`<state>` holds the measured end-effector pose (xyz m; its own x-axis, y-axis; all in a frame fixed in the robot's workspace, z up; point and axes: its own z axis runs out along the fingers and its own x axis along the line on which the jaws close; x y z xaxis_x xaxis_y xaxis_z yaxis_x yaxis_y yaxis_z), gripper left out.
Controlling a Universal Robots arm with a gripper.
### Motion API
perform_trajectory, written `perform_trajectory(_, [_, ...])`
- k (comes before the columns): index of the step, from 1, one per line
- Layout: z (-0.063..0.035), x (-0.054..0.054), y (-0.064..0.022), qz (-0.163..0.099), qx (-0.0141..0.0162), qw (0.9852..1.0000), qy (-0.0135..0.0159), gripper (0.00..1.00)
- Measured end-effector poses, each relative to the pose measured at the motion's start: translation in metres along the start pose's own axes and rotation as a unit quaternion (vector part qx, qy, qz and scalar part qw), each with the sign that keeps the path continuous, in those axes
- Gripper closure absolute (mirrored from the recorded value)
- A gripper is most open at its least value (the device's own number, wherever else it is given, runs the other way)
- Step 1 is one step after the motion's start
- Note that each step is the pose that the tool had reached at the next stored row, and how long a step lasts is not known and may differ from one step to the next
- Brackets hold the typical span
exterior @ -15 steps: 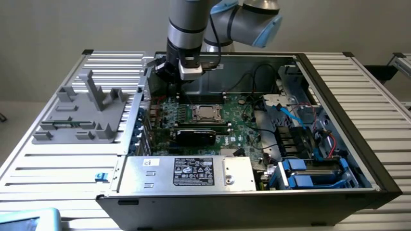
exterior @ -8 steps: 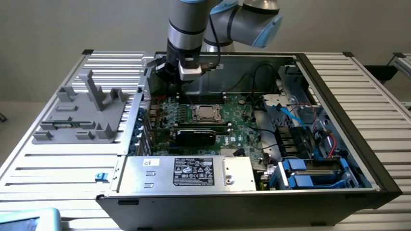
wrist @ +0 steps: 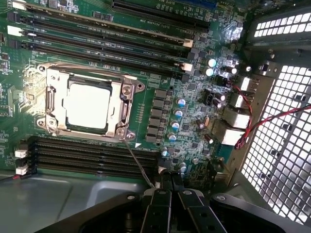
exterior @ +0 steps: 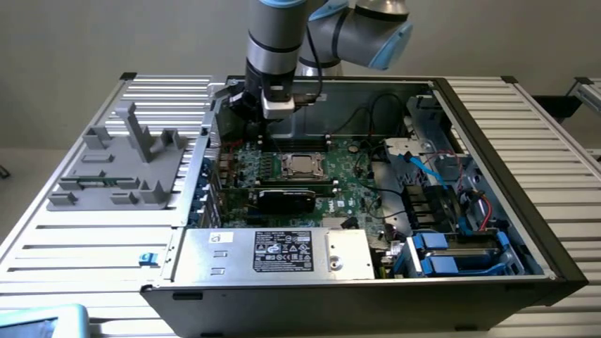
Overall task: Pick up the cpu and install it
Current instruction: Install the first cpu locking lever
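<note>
One cpu (wrist: 87, 105) lies flat inside the socket (wrist: 127, 94) on the board, so the install step looks about done. Hand (wrist: 166, 183), pinched shut and empty, hovers near the socket by the memory slots (wrist: 97, 156); any move now calls for keeping clear of them.

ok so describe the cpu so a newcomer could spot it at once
Look inside the open black computer case at the green motherboard, where a silver metal socket frame sits between rows of long black memory slots. The cpu, a small flat square chip with a pale shiny metal top, lies inside that frame. It is the only smooth, blank square there.
</note>
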<state>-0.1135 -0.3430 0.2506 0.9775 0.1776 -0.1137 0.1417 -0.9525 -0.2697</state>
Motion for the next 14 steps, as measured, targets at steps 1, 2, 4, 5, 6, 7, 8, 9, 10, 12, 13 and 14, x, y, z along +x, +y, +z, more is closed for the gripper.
perform_trajectory(1, [0.0001,0.0005,0.0000,0.002,0.0010,1.0000,0.0006,0.88])
perform_trajectory(2, [0.0001,0.0010,0.0001,0.003,0.0018,1.0000,0.0012,0.88])
perform_trajectory(4, [0.0000,0.0020,0.0001,0.006,0.0030,1.0000,0.0022,0.88])
perform_trajectory(5, [-0.0001,0.0025,0.0001,0.008,0.0032,1.0000,0.0026,0.88])
perform_trajectory(6, [-0.0002,0.0032,0.0001,0.009,0.0034,0.9999,0.0030,0.88])
perform_trajectory(7, [-0.0004,0.0040,0.0002,0.010,0.0035,0.9999,0.0033,0.88])
perform_trajectory(8, [-0.0005,0.0047,0.0003,0.011,0.0037,0.9999,0.0036,0.88])
perform_trajectory(9, [-0.0005,0.0054,0.0004,0.012,0.0039,0.9999,0.0040,0.88])
perform_trajectory(10, [-0.0005,0.0059,0.0005,0.014,0.0042,0.9999,0.0044,0.88])
perform_trajectory(12, [-0.0006,0.0068,0.0006,0.016,0.0049,0.9998,0.0055,0.88])
perform_trajectory(13, [-0.0007,0.0072,0.0006,0.017,0.0052,0.9998,0.0060,0.88])
perform_trajectory(14, [-0.0008,0.0079,0.0007,0.018,0.0055,0.9998,0.0064,0.88])
